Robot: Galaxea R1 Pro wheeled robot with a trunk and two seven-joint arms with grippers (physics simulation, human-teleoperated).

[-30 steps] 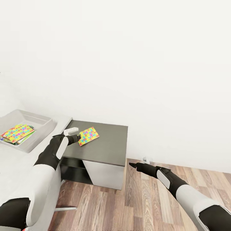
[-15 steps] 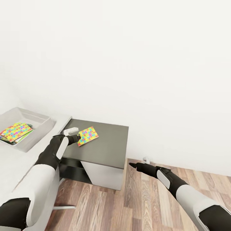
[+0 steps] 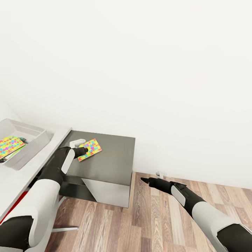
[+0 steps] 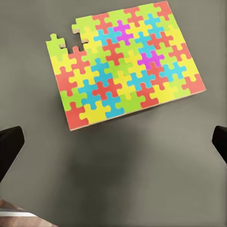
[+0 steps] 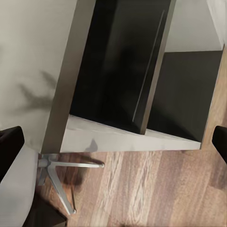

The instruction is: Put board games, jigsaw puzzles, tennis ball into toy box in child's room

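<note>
dark cabinet top (image 3: 112,157): second jigsaw puzzle (image 3: 90,149) lay unpicked at my left gripper's (image 3: 83,151) twelve o'clock, jaws wide, empty; toy box (image 3: 33,145) held one.

Bright, even light is washing the wall (image 3: 147,70) almost to pure white in the head view, with only a faint grey falloff showing near the floor (image 3: 154,217). The dark cabinet (image 3: 112,157) is casting a soft shadow beneath its top, and in the right wrist view a blurred shadow is lying on the pale panel while the cabinet's recess is going nearly black. The puzzle (image 4: 125,64) is rendering sharp in the left wrist view, colours saturated, without glare.
</note>
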